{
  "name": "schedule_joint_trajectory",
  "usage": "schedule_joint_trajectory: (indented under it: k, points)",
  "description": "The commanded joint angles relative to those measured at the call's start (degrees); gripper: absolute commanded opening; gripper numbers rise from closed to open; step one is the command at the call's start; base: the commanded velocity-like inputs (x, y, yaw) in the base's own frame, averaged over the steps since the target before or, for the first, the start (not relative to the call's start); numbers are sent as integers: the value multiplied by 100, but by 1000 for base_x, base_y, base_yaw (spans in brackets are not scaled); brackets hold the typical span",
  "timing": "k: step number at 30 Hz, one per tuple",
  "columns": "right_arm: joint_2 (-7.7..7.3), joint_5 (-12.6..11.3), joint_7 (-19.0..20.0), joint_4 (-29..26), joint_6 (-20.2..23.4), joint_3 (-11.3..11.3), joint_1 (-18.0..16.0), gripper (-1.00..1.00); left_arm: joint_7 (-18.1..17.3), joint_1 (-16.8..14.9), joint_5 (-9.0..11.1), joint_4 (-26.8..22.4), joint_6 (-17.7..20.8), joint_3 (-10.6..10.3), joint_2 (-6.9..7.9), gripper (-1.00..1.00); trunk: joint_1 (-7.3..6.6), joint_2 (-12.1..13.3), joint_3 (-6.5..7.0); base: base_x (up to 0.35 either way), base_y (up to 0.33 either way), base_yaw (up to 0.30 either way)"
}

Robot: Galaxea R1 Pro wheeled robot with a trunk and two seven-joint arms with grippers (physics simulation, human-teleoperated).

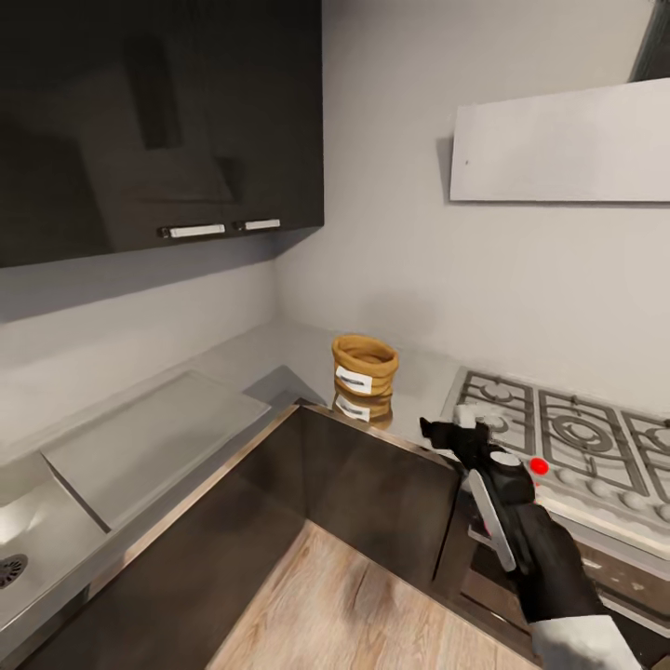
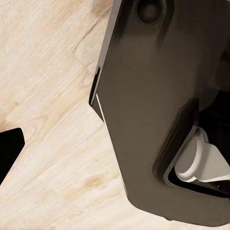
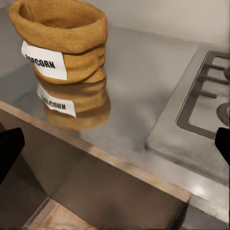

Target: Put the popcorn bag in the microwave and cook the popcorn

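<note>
Burlap popcorn bag (image 1: 365, 365) upright on countertop (image 1: 279, 349), beyond open right claw (image 1: 445, 430).

A home kitchen: steel countertop (image 1: 233, 368) with sink (image 1: 28, 540) at eight o'clock, gas hob (image 1: 577, 437) at three o'clock, dark cabinets (image 1: 158, 121), range hood (image 1: 558, 144).

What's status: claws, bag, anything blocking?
Right claw open, short of the bag. Left claw: state unclear. Bag upright on countertop, untouched, beside hob. Nothing between claw and bag.
</note>
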Motion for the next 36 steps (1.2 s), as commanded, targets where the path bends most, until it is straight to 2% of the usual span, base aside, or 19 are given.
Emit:
schedule_joint_trajectory:
  k: [1,4,6,9,10,12,14,15,17,19,20,24,28,31,36]
  points:
    - [-6,-53,-57,-7,605,13,-342,100,1,-1,8,-8,4,16,-3,100,-19,30,6,0,0,0]
    - [-6,-55,-82,2,1697,6,-1078,100,1,0,8,-8,4,15,-4,100,-41,70,23,0,0,0]
    - [-6,-55,-171,71,2134,5,-1569,100,1,-1,8,-8,4,14,-4,100,-41,70,23,0,0,0]
    - [-6,-56,-504,656,2341,-6,-2238,100,1,-1,8,-8,4,16,-4,100,-41,70,23,0,0,0]
    - [-6,-57,-612,1024,2360,-10,-2474,100,1,-1,8,-8,4,16,-4,100,-41,70,23,0,0,0]
    - [-6,-62,-749,2145,2379,-87,-3111,100,1,-1,8,-8,4,14,-4,100,-41,70,23,0,0,0]
    - [-6,-64,-809,3614,2369,-214,-3941,100,1,-1,8,-8,4,12,-4,100,-41,70,23,0,0,0]
    - [-6,-64,-815,3966,2365,-227,-4178,100,1,2,8,-8,4,12,-4,100,-41,70,23,0,0,0]
    - [-13,-64,-824,4998,2358,-244,-4968,100,1,0,8,-8,4,15,-4,100,-41,70,23,0,0,0]
    - [-76,-64,-825,5355,2367,-248,-5423,100,1,2,8,-8,4,16,-4,100,-41,70,23,0,0,0]
    - [-166,-64,-826,5479,2374,-249,-5683,100,1,0,8,-8,4,16,-4,100,-41,70,23,0,0,0]
    - [-291,-64,-828,5743,2411,-251,-6036,100,1,-1,8,-8,4,13,-4,100,-41,70,23,0,0,0]
    - [-314,-64,-833,6409,2428,-236,-6085,100,1,-1,8,-8,4,13,-4,100,-41,70,23,0,0,0]
    - [-332,-64,-828,7176,2426,-240,-6097,100,1,-1,8,-8,4,14,-4,100,-41,70,23,0,0,0]
    - [-380,-70,-827,7801,2489,-264,-6099,100,1,-1,8,-8,4,10,-4,100,-41,70,23,0,0,0]
